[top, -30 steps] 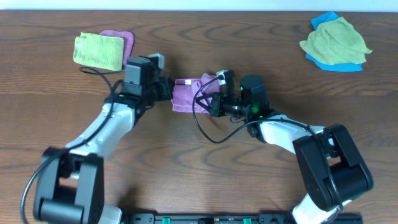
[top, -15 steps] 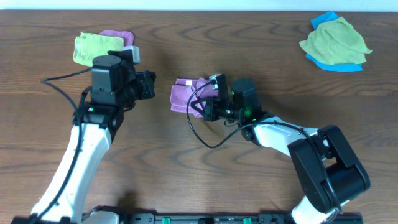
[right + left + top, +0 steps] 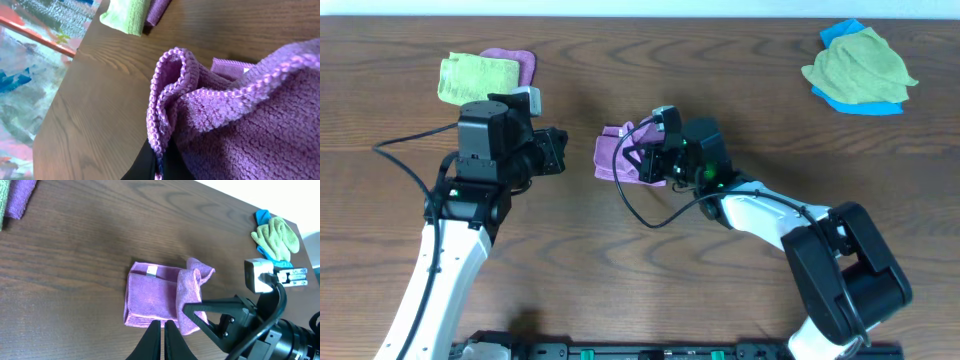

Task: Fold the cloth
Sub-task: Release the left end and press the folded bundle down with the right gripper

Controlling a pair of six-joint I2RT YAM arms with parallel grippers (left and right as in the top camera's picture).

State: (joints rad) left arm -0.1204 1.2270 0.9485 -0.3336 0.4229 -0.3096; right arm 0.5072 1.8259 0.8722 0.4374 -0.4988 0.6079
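Worktop [image 3: 620, 285], mid-depth, left: left pincer [image 3: 558, 152], tips together, empty; drawn back leftward, now apart from the cloth [image 3: 613, 160], a second ago at its left edge. Right pincer [image 3: 648, 160]: clamped on the cloth's right edge, raised and curled; shifted slightly left and farther. Cloth: worktop centre, partly folded, long axis roughly left-right, white label [image 3: 151, 270] at far-left corner. Far left: lime-green cloth [image 3: 475, 80]. Far right: green cloth [image 3: 860, 65] on blue cloth [image 3: 840, 33].

Lime cloth [image 3: 477, 82] atop purple cloth [image 3: 520, 62], far left.
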